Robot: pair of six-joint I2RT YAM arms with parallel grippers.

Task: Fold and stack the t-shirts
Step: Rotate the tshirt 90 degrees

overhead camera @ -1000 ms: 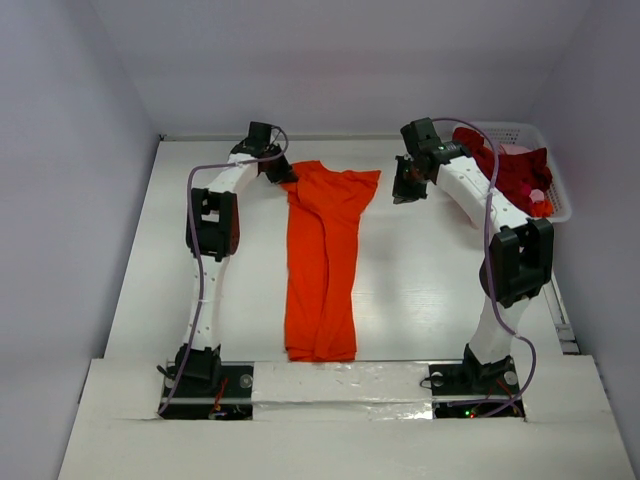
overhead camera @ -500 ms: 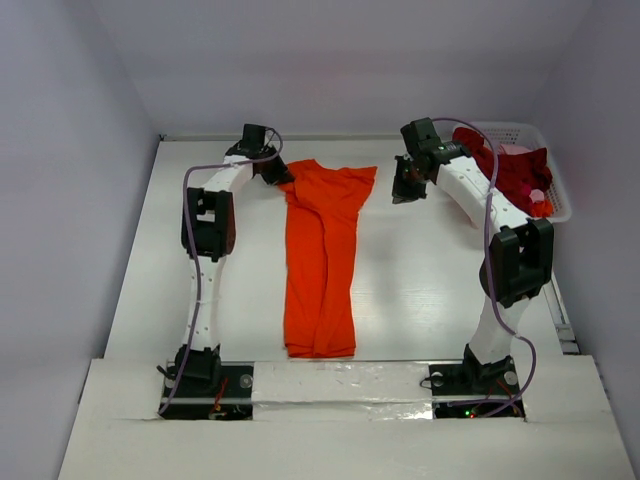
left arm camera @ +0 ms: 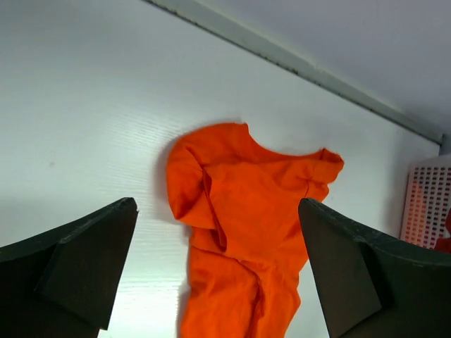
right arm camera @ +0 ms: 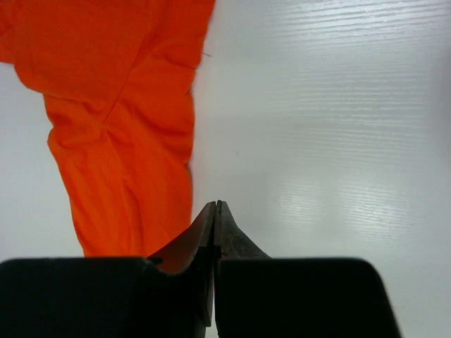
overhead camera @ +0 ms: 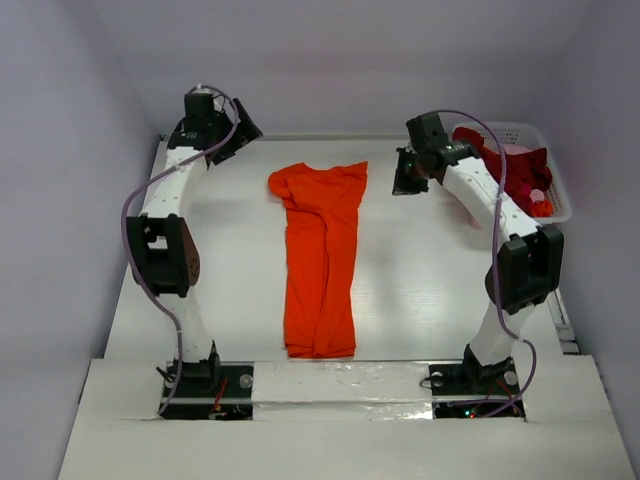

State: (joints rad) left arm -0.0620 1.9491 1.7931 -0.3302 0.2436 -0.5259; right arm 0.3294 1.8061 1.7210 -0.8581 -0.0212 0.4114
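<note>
A bright orange t-shirt point(overhead camera: 320, 260) lies folded into a long narrow strip down the middle of the table, collar end at the back. My left gripper point(overhead camera: 243, 130) hangs open above the back left corner, clear of the cloth. In the left wrist view the orange t-shirt point(left arm camera: 246, 204) lies below the wide-apart fingers point(left arm camera: 77, 267), untouched. My right gripper point(overhead camera: 406, 184) is shut on nothing, just right of the shirt's top. Its closed tips point(right arm camera: 215, 205) hover over bare table beside the orange t-shirt point(right arm camera: 120, 141). Dark red t-shirts point(overhead camera: 518, 172) and a pinkish one point(overhead camera: 513, 151) fill the basket.
A white lattice basket point(overhead camera: 520, 127) stands at the back right corner, its edge also in the left wrist view as a white basket point(left arm camera: 426, 204). The table's back edge meets the wall just behind the shirt. Both arm bases sit at the near edge.
My left gripper opened, let go of the shirt's upper left corner and swung up and left toward the back corner. The shirt's top settled slightly leftward. The right arm barely moved.
</note>
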